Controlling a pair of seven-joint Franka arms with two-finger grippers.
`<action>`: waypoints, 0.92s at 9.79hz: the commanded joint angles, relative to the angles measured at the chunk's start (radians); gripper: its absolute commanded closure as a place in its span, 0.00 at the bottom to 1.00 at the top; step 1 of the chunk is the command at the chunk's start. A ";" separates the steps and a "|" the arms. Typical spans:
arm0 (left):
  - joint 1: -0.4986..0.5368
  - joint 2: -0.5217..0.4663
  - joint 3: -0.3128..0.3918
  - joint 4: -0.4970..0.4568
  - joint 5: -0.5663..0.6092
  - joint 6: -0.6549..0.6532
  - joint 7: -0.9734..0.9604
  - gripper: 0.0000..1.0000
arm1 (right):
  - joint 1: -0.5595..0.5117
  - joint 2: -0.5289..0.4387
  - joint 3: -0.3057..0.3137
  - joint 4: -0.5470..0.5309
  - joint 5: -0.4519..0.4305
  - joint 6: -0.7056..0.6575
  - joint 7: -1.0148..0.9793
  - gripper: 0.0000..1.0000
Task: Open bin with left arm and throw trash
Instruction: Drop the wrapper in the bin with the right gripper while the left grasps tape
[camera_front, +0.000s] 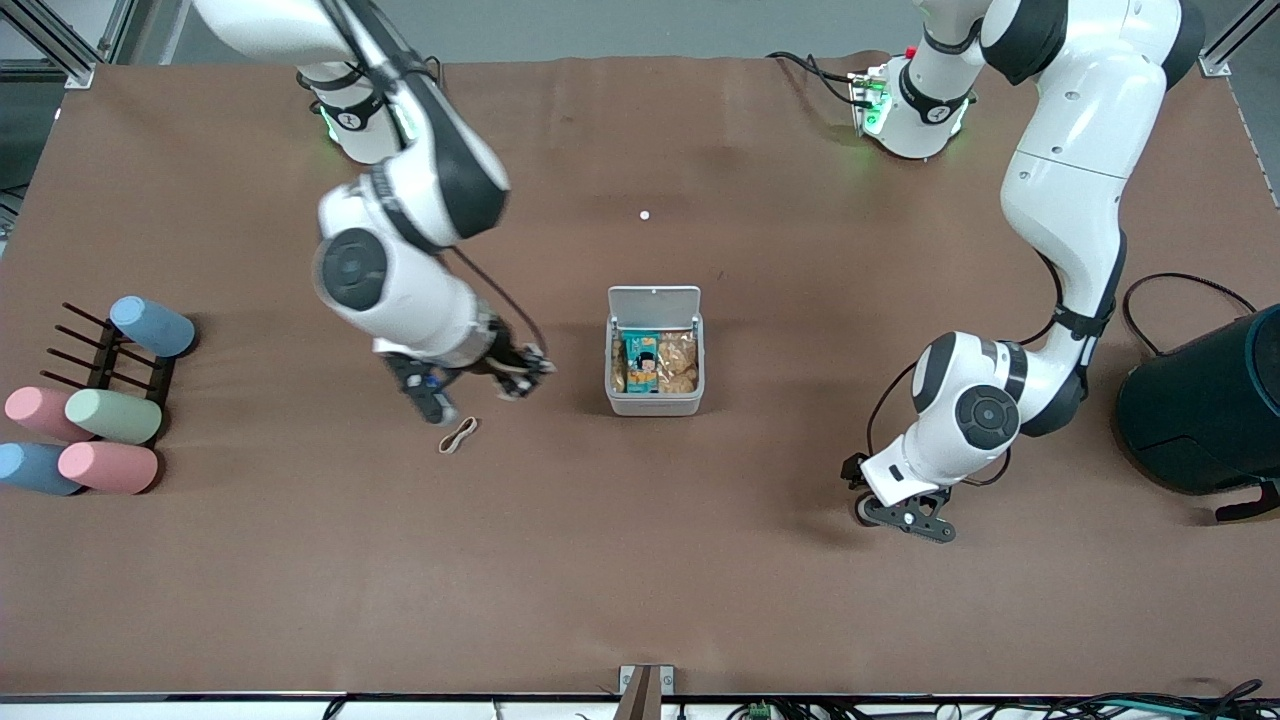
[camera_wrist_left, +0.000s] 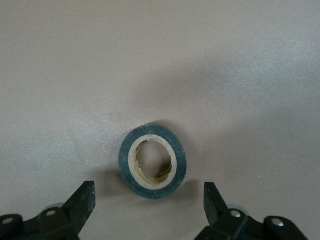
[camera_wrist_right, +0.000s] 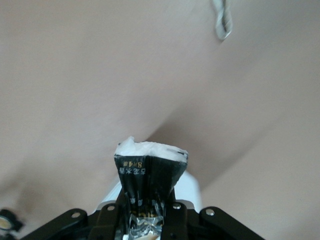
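I see the bin (camera_front: 655, 365) mid-table, lid up. Right gripper (camera_wrist_right: 145, 220) pinches the black wrapper (camera_wrist_right: 149, 172), at the bin's 9 o'clock; it may slip free early. Left gripper (camera_wrist_left: 149, 200), fingers spread, hangs over the tape roll (camera_wrist_left: 152, 161). Rubber band (camera_front: 458, 434) lies on the table.

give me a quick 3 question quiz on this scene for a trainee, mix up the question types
1. True or false: the lid of the bin is shut.
2. What does the right gripper hold? A) rubber band B) black wrapper C) tape roll
3. Fill in: the open left gripper is over the ____.

Key
1. False: the lid stands open and snack packets show inside.
2. B: the black wrapper is pinched between its fingers, while the rubber band lies on the table near it.
3. Tape roll, which lies flat on the table, ungripped.
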 joint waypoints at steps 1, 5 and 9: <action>0.001 0.013 -0.002 0.005 0.016 0.045 0.000 0.05 | 0.082 0.081 -0.018 0.079 0.012 0.140 0.175 0.87; 0.002 0.019 -0.002 0.008 0.015 0.053 0.005 0.70 | 0.156 0.128 -0.015 0.067 0.016 0.161 0.390 0.86; 0.001 -0.010 -0.011 0.008 0.007 0.045 -0.018 1.00 | 0.170 0.176 -0.016 0.061 0.009 0.155 0.458 0.45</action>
